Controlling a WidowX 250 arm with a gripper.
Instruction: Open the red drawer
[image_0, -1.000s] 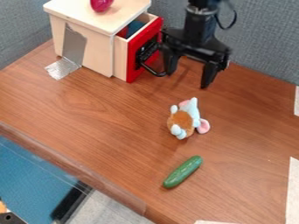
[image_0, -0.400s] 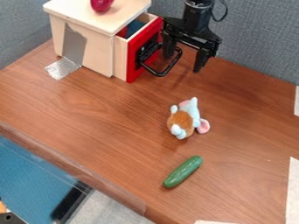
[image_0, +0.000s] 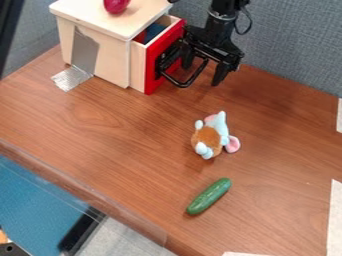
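At the near left, below the front edge of the wooden table (image_0: 100, 120), lay a blue surface (image_0: 40, 195). A green cucumber (image_0: 208, 196) rested slantwise on the near part of the tabletop, and pale strips (image_0: 335, 215) marked its right side. Beyond the cucumber, well apart from it, a small plush toy (image_0: 210, 136) lay on the wood, brown and pale blue with a pink ear. Farther back, the drawer (image_0: 155, 55) stood partly pulled out of its pale wooden box (image_0: 110, 62), its red front facing right and its black handle (image_0: 184, 85) jutting from that front. The gripper (image_0: 201, 75) hung right at the handle, its fingers spread apart; whether either one touched the handle, I could not tell. Silver tape (image_0: 72, 78) ran from the box's left side down onto the table. On the box's top sat a shiny purplish-red object (image_0: 115, 4), cut off by the upper edge, and a grey partition (image_0: 290, 50) rose behind the table.
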